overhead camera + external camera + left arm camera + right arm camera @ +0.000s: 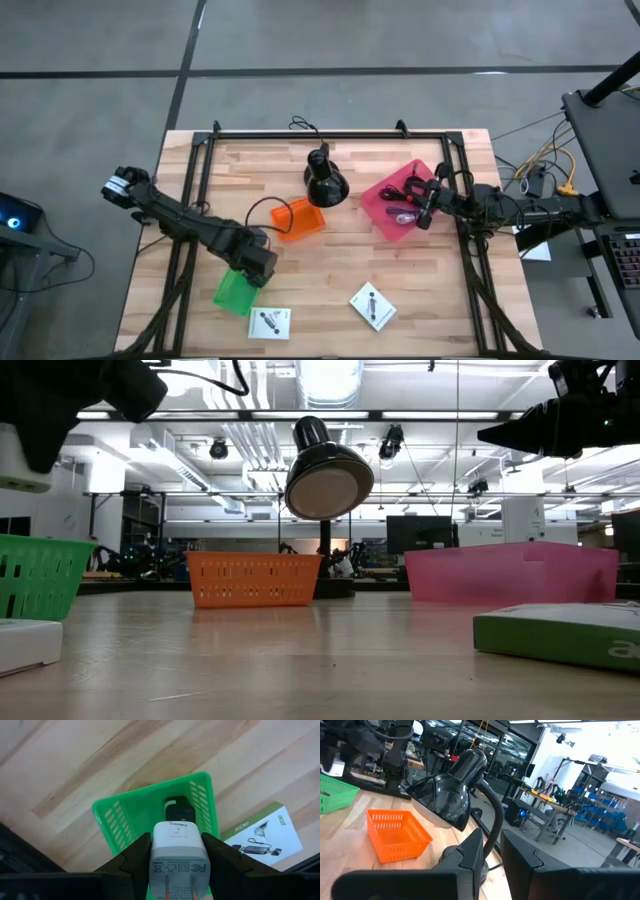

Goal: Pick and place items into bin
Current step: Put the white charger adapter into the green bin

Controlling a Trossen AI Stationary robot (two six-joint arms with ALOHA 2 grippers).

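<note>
Wooden plank table [330, 275]; left fingers [176, 851] grip boxy white charger [177, 851].

left arm: reaches diagonally from the table's left edge toward its front-centre | left gripper [252, 262]: points down, fingers [131, 857] clamped on a white plug adapter [178, 851] | right arm: extends inward from the right edge | right gripper [428, 203]: level, fingers [472, 851] narrowly parted, holding nothing

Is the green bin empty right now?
No. A black item already lies in the green bin, below the white plug in the left gripper.
</note>
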